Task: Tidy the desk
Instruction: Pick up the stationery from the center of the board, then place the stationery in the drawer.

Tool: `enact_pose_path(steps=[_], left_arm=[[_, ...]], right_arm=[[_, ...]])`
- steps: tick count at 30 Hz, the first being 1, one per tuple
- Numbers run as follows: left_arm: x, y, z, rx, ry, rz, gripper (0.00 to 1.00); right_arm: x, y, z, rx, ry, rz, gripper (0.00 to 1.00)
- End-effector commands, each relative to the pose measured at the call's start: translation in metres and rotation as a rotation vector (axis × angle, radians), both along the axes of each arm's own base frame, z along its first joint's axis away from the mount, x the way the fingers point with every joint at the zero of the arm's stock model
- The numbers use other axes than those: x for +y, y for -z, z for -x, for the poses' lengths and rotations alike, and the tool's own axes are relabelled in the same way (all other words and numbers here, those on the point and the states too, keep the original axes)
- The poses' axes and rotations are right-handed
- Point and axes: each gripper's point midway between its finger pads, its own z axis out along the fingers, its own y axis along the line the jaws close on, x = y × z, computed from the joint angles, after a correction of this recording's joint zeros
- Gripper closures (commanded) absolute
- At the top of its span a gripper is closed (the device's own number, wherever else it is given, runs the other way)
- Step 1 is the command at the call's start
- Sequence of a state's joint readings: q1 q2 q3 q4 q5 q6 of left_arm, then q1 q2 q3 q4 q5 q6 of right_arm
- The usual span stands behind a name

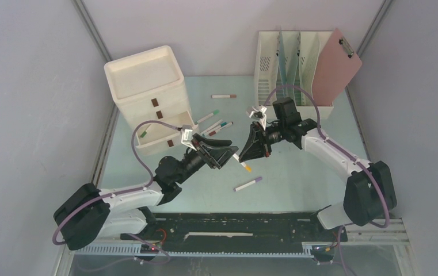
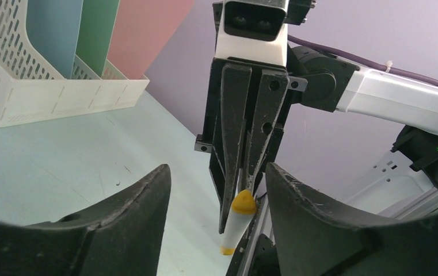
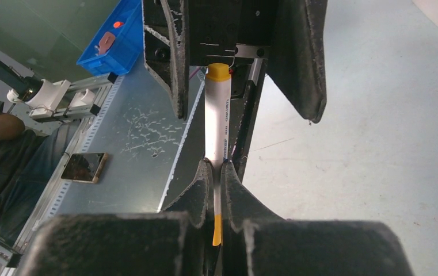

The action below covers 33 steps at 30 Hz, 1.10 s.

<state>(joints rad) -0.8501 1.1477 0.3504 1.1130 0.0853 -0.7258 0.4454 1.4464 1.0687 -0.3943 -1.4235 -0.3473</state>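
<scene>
Pressed together at the bottom of the right wrist view, the right claw (image 3: 216,172) pinches a white marker (image 3: 216,115), whose yellow tail pokes out below the grip. The left claw (image 2: 216,172) stands spread around the yellow-capped end, touching nothing. The mint-green surface (image 1: 308,167) lies beneath both, with its black rail (image 1: 233,227) along the near edge. Print on the barrel is too small to read.

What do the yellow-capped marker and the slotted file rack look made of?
Marker: probably smooth plastic, with a white, slightly glossy barrel carrying printed text and an opaque yellow cap.
File rack: apparently rigid cream plastic with a matte finish and regular moulded slots in its walls.
</scene>
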Motion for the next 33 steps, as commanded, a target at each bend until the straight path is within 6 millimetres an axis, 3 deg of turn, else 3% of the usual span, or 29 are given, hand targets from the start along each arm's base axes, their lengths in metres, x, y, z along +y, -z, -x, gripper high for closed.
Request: enact_pose_path(steps=[1, 11, 18, 21, 23, 30, 33], left_arm=[[-0.002, -0.023, 0.002, -0.054, 0.001, 0.063, 0.36], [-0.008, -0.017, 0.002, -0.045, 0.012, 0.050, 0.58], [-0.012, -0.013, 0.001, -0.045, 0.013, 0.035, 0.82], [-0.013, -0.011, 0.000, -0.052, 0.014, 0.026, 0.98], [-0.012, -0.010, 0.000, -0.052, 0.008, 0.022, 1.00], [-0.001, -0.004, -0.007, -0.045, -0.036, 0.003, 1.00], [0.008, -0.001, -0.013, -0.033, -0.065, -0.007, 1.00]], right_arm=[[0.001, -0.010, -0.009, -0.014, 0.009, -0.017, 1.00], [0.001, -0.002, -0.018, 0.012, 0.046, -0.008, 1.00], [0.000, 0.001, -0.022, 0.011, 0.059, 0.000, 1.00], [0.000, 0.003, -0.022, 0.006, 0.062, 0.004, 1.00], [0.000, 0.005, -0.023, 0.003, 0.065, 0.007, 0.99], [-0.003, 0.008, -0.022, -0.057, 0.085, 0.025, 0.51], [-0.005, 0.008, -0.021, -0.084, 0.093, 0.030, 0.42]])
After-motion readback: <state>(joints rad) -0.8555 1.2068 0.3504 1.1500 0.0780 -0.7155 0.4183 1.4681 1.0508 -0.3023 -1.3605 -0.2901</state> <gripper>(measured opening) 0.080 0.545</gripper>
